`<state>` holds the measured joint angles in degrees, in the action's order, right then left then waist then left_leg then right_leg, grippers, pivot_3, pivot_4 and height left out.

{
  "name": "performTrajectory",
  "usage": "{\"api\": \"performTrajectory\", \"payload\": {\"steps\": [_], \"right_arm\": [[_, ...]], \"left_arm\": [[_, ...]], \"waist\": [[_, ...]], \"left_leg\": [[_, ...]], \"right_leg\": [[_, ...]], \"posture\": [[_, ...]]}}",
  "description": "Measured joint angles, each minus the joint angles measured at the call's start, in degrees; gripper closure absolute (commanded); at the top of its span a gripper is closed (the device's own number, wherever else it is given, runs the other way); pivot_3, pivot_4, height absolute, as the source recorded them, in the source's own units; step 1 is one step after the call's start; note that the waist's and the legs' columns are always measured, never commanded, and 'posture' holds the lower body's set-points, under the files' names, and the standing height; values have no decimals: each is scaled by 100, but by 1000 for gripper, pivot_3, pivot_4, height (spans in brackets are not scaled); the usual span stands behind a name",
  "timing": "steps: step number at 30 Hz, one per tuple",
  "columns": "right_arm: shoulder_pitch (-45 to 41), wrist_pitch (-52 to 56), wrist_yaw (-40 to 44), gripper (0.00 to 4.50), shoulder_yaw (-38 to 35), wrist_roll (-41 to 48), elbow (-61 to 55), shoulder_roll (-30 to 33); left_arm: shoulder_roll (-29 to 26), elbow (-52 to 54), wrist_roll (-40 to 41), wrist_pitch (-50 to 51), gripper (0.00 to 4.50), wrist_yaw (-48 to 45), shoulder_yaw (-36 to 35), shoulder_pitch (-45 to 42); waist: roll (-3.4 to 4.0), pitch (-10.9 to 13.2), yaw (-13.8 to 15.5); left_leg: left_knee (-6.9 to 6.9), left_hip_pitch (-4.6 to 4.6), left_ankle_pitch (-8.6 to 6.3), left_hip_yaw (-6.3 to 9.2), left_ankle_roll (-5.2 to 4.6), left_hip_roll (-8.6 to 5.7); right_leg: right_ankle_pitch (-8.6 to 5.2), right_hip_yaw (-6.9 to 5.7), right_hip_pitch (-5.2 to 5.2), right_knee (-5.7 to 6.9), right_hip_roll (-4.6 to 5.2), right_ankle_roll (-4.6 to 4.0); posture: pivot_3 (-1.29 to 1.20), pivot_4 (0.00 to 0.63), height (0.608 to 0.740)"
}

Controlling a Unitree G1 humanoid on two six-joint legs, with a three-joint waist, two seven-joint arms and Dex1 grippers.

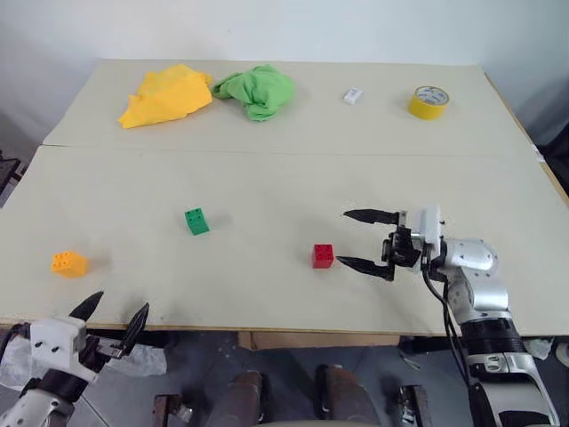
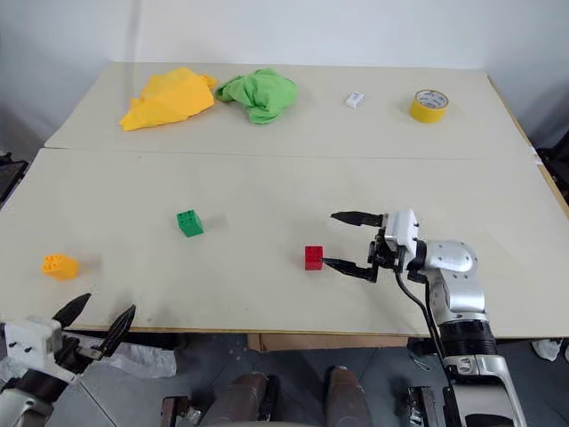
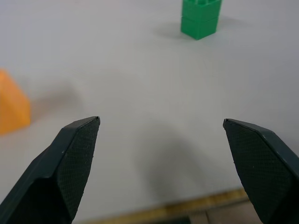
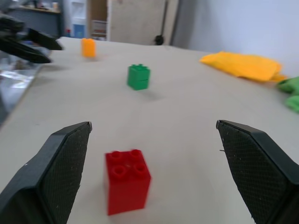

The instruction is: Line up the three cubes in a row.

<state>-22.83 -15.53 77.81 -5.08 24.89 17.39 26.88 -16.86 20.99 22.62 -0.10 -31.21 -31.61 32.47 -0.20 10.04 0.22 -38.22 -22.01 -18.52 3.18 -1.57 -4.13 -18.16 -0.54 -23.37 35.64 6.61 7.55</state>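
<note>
Two cloths (image 1: pixel 169 95), tape roll (image 1: pixel 428 101), white block (image 1: pixel 353 95)

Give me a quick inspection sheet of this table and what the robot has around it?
Surface: pale table, two boards with a seam across.
Job's things: orange-yellow cube, green cube, red cube, spread apart, all upright.
Clutter: yellow cloth, green cloth, white block, yellow tape roll along the far edge.
Grippers: left tool open at the near edge; right tool open beside the red cube.
Cables: black cable on the right arm.
Surroundings: white wall.
</note>
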Motion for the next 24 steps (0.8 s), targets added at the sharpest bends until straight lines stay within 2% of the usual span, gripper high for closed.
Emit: {"api": "performTrajectory", "payload": {"steps": [4,5,10,13,17,24], "right_arm": [[125,-163,-24,9,-56,11,42,50],[146,-92,-109,9,-93,33,23,67],[157,353,-428,9,-190,127,-263,108],[190,532,-472,9,-152,157,-473,119],[298,763,-568,9,-138,190,-850,146],[404,1080,-662,9,-90,229,-1226,193]], "left_arm": [[-30,595,15,352,0,224,201,-108],[-77,819,-15,704,0,467,340,-275],[223,1670,-497,2310,0,1912,1578,-1684],[528,1548,-1001,2811,0,2623,2127,-2373],[1131,1178,-1504,3230,0,3582,2265,-3117],[1603,655,-1795,3468,0,4006,2551,-3479]], "waist": [[0,0,-21],[1,0,-21],[1,-3,13],[3,-4,-27],[3,-4,0],[2,-4,93]], "left_leg": [[0,4,0,2,1,1],[0,5,1,2,2,2],[-8,6,3,3,3,-4],[-2,6,5,-3,8,2],[-7,6,8,-6,12,1],[-11,6,8,-6,11,-3]], "right_leg": [[0,4,2,4,-1,0],[0,5,2,7,-2,0],[0,4,0,33,-7,1],[0,-6,-7,40,-15,1],[0,-30,-8,38,-15,1],[1,-30,-10,31,-12,1]], "posture": [[0,150,740],[0,150,740],[0,150,740],[0,150,740],[0,150,740],[0,150,740]]}}
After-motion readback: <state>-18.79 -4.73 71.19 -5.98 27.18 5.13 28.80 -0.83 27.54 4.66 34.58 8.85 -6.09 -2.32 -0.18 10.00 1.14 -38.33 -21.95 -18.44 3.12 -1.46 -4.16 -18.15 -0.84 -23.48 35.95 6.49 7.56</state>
